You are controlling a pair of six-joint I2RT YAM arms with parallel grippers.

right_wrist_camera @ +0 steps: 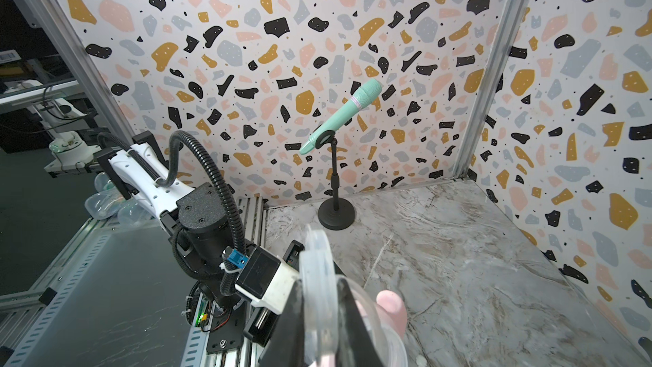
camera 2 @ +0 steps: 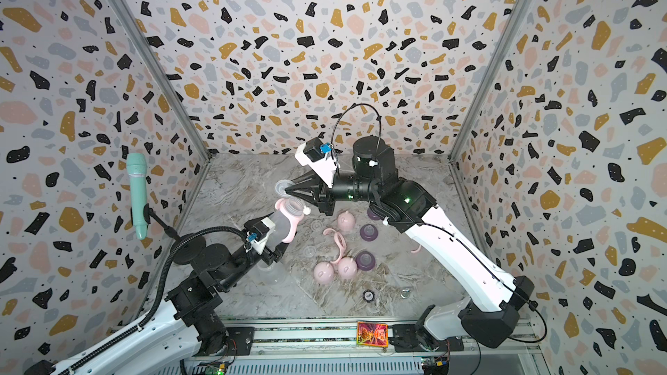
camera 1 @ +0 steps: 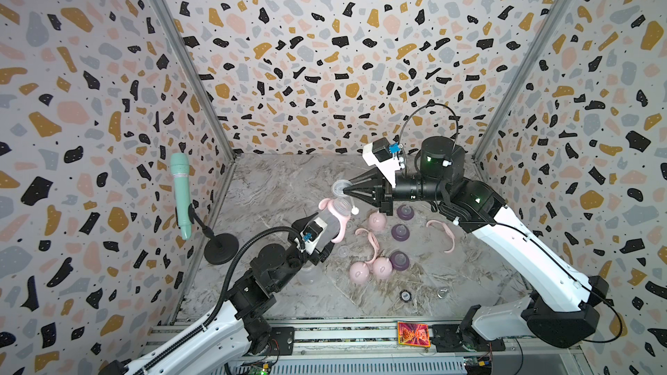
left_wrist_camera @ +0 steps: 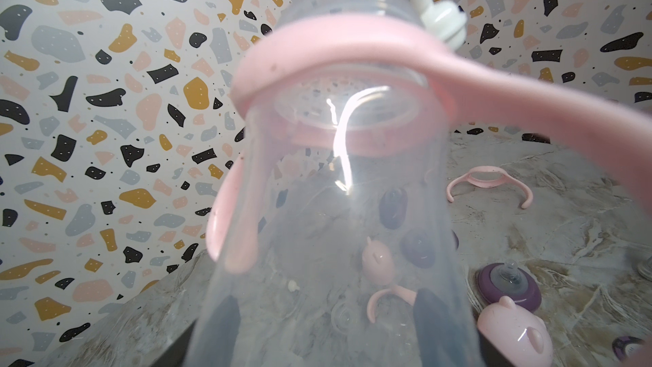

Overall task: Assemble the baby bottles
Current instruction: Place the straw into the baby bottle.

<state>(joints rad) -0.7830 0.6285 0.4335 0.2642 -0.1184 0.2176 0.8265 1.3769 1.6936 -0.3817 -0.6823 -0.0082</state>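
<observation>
Barely started: gripping one ringed bottle [camera 1: 339,211] in left hand [camera 1: 329,233], pinching seemingly a clear disc [camera 1: 338,186] in right hand [camera 1: 347,190], collars [camera 1: 400,231] and caps [camera 1: 359,272] unfitted.

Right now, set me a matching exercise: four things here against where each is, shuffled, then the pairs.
1. clear plastic bottle with a pink handle ring
2. thin clear plastic disc
3. mint-green toy microphone
4. purple teat collar

A. clipped on the black stand
B. pinched in the right gripper
C. lying on the marble table
D. held in the left gripper

Pairs: 1-D, 2-B, 3-A, 4-C
</observation>
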